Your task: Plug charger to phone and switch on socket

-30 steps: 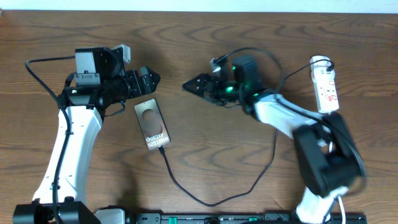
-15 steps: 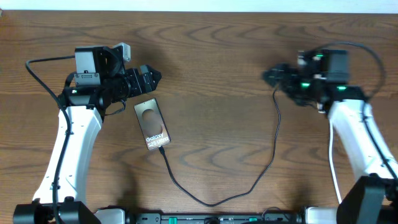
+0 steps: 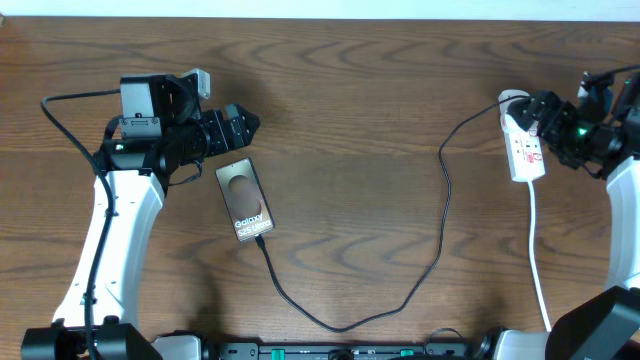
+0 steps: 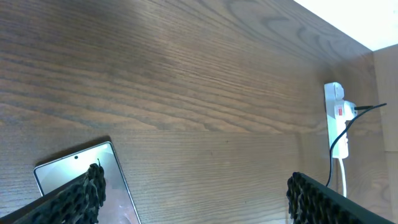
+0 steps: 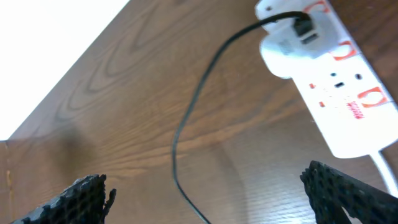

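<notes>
The brown-bronze phone (image 3: 246,200) lies flat on the table, lettered end toward the front. The charger cable (image 3: 443,215) runs from the phone's front end in a loop to a white plug (image 3: 510,100) seated in the white socket strip (image 3: 527,150) at the far right. My left gripper (image 3: 243,133) is open and empty just behind the phone, which shows at the lower left of its wrist view (image 4: 74,171). My right gripper (image 3: 546,122) is open and empty over the socket; its wrist view shows the socket (image 5: 339,93), the plug (image 5: 285,42) and the cable (image 5: 189,112).
The socket's white cord (image 3: 537,270) runs toward the table's front right. The socket also shows far off in the left wrist view (image 4: 336,106). A black bar (image 3: 350,351) runs along the front edge. The back edge of the table meets a white wall.
My right arm has swung from the middle of the table to the far right, over the socket. The left arm and the phone have not moved.
</notes>
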Robot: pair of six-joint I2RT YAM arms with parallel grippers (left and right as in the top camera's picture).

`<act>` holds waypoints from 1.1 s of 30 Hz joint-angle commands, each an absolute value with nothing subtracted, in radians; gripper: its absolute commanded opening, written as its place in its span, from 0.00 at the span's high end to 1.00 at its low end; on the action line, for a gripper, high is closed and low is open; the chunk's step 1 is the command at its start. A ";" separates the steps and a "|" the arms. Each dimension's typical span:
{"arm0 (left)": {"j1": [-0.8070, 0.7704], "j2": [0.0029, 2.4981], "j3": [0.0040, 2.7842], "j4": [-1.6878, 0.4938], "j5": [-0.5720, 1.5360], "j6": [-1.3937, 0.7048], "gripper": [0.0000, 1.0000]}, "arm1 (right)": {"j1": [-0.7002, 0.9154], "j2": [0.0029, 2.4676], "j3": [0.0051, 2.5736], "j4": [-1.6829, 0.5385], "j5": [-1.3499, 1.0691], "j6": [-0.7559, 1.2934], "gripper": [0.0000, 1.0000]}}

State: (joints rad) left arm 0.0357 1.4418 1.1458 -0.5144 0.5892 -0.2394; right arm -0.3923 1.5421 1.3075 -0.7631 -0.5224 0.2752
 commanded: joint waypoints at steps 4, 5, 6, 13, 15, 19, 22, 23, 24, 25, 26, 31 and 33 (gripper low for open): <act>0.038 1.426 1.145 -0.514 0.598 -0.245 0.07 | -0.406 1.534 1.322 -0.796 -0.469 0.208 0.01; 0.038 1.426 1.145 -0.514 0.598 -0.245 0.07 | -0.407 1.536 1.322 -0.801 -0.451 0.207 0.01; 0.038 1.426 1.145 -0.514 0.598 -0.245 0.07 | -0.407 1.538 1.322 -0.802 -0.434 0.207 0.01; 0.038 1.426 1.145 -0.515 0.598 -0.245 0.07 | -0.409 1.601 1.328 -0.789 -0.392 0.169 0.01; 0.038 1.426 1.145 -0.514 0.598 -0.245 0.07 | -0.413 1.647 1.347 -0.797 -0.395 0.160 0.01; 0.038 1.426 1.145 -0.514 0.598 -0.245 0.07 | -0.419 1.757 1.437 -0.847 -0.394 0.112 0.01; 0.038 1.426 1.145 -0.514 0.598 -0.245 0.07 | -0.423 1.837 1.536 -0.905 -0.393 0.068 0.01; 0.038 1.426 1.145 -0.514 0.597 -0.245 0.07 | -0.425 1.862 1.570 -0.925 -0.389 0.054 0.01; 0.038 1.426 1.145 -0.514 0.597 -0.245 0.07 | -0.425 1.887 1.602 -0.943 -0.377 0.045 0.01; 0.038 1.426 1.145 -0.514 0.597 -0.245 0.07 | -0.425 1.914 1.637 -0.962 -0.355 0.036 0.01; 0.038 1.426 1.145 -0.514 0.597 -0.245 0.07 | -0.426 1.933 1.659 -0.973 -0.339 0.025 0.01; 0.038 1.426 1.145 -0.514 0.593 -0.245 0.07 | -0.427 2.040 1.749 -1.017 -0.307 -0.073 0.01; 0.038 1.426 1.145 -0.514 0.593 -0.245 0.07 | -0.429 2.071 1.758 -1.017 -0.305 -0.106 0.01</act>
